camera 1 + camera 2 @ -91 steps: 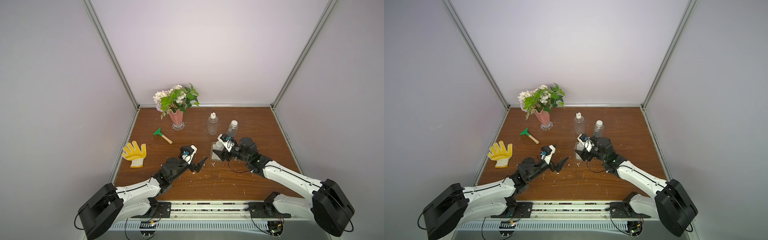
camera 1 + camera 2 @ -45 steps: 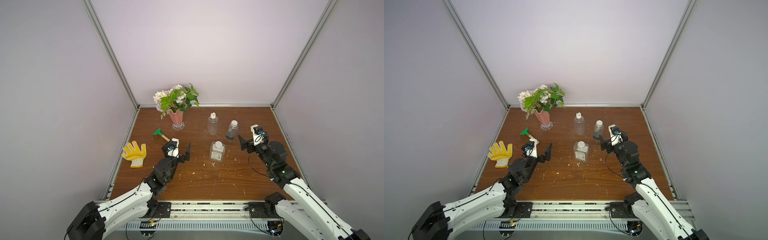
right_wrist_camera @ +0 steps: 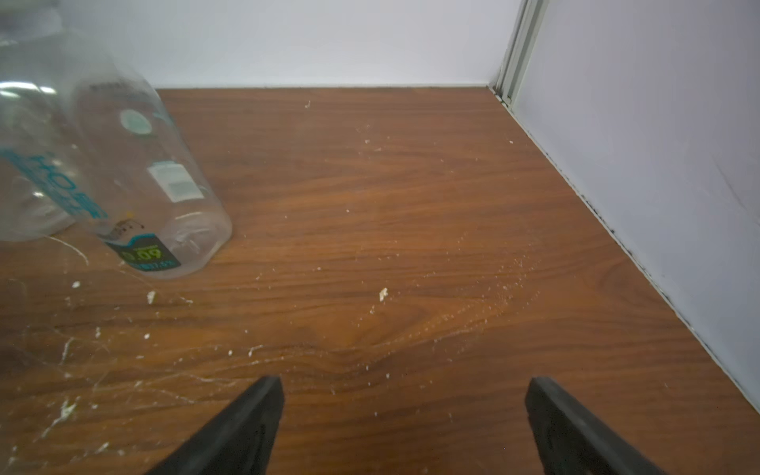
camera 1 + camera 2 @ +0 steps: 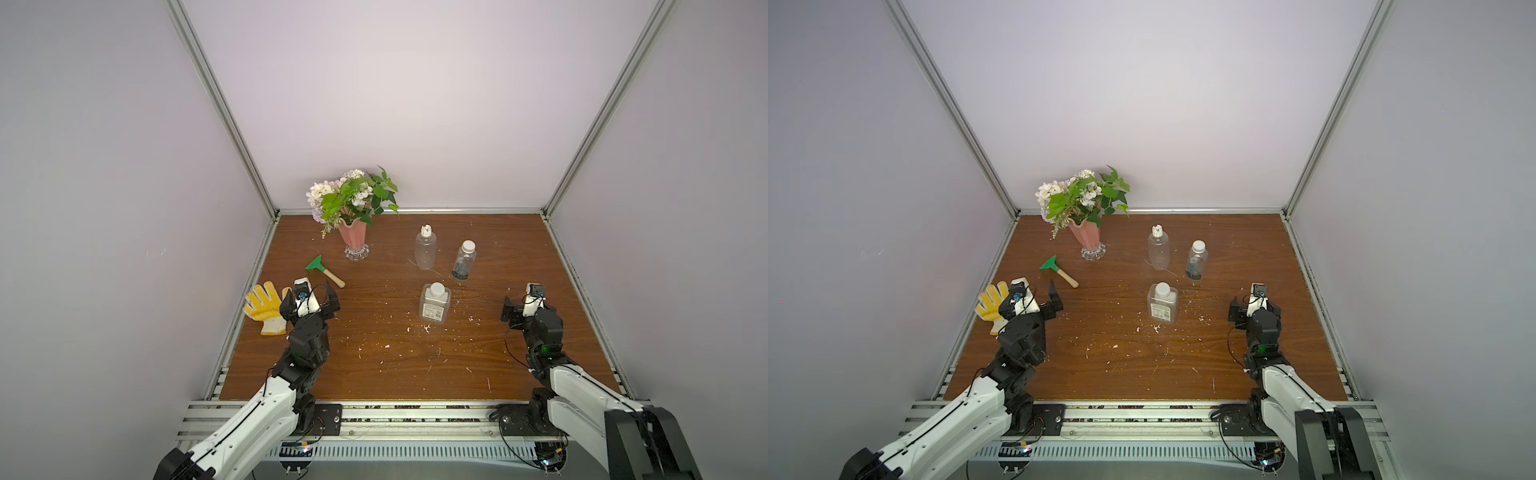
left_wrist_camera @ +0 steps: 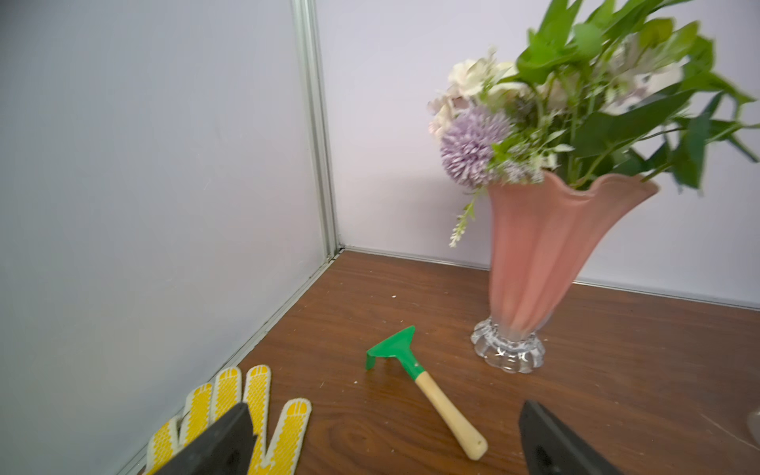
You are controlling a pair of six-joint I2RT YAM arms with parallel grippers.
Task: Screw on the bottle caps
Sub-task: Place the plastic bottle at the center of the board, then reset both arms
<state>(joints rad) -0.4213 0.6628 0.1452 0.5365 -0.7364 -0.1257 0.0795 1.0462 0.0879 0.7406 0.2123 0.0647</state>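
Three clear bottles [image 4: 435, 305] stand upright mid-desk [image 4: 374, 376], each with a white cap [image 4: 436, 287] on its neck. The left fingers [image 5: 222, 444] are spread wide and empty, beside a yellow glove [image 4: 262, 305] and a small green rake [image 4: 322, 270]. The right fingers [image 3: 246, 423] are spread and empty too, apart from the bottles.

On my counter [image 4: 374, 374] I count three clear bottles [image 4: 435, 309] [image 4: 425, 253] [image 4: 464, 264], three white caps [image 4: 437, 287] [image 4: 425, 230] [image 4: 468, 246], one atop each, one pink vase [image 4: 353, 239], one bunch of flowers [image 4: 353, 199], one green rake [image 4: 326, 272], one yellow glove [image 4: 264, 307].
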